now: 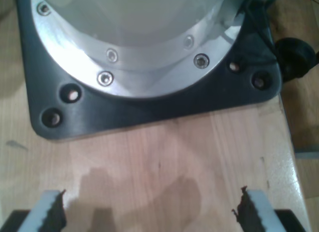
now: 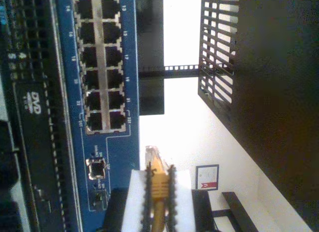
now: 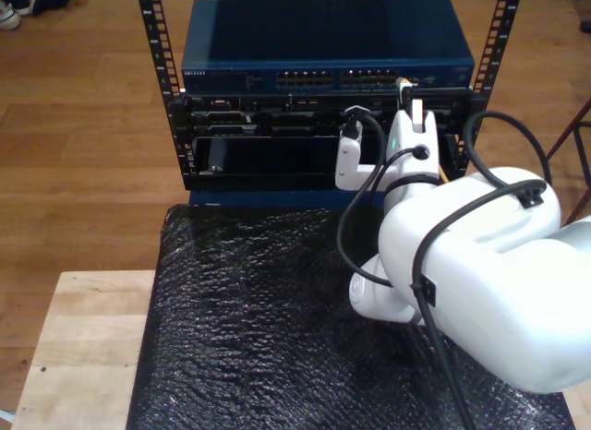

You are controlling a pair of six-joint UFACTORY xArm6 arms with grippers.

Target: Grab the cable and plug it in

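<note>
The yellow-orange cable (image 2: 158, 184) is clamped between the pads of my second gripper (image 2: 159, 172), which is shut on it. Its clear plug (image 2: 152, 155) sticks out past the fingertips. The plug points toward the front of the blue network switch (image 2: 102, 62), just short of the last row of ports and not touching them. In the exterior view, my second gripper (image 3: 411, 102) is raised in front of the switch (image 3: 323, 42) near its right end, with the plug (image 3: 404, 81) at the port row. My first gripper (image 1: 152, 207) is open with nothing between its fingers, above bare wood.
A black arm base plate with an aluminium ring (image 1: 149, 107) is bolted to the wooden table just beyond my first gripper. Black rack gear (image 3: 277, 135) sits under the switch between perforated rack posts (image 3: 162, 70). A black bubble-wrap mat (image 3: 249, 328) covers the table.
</note>
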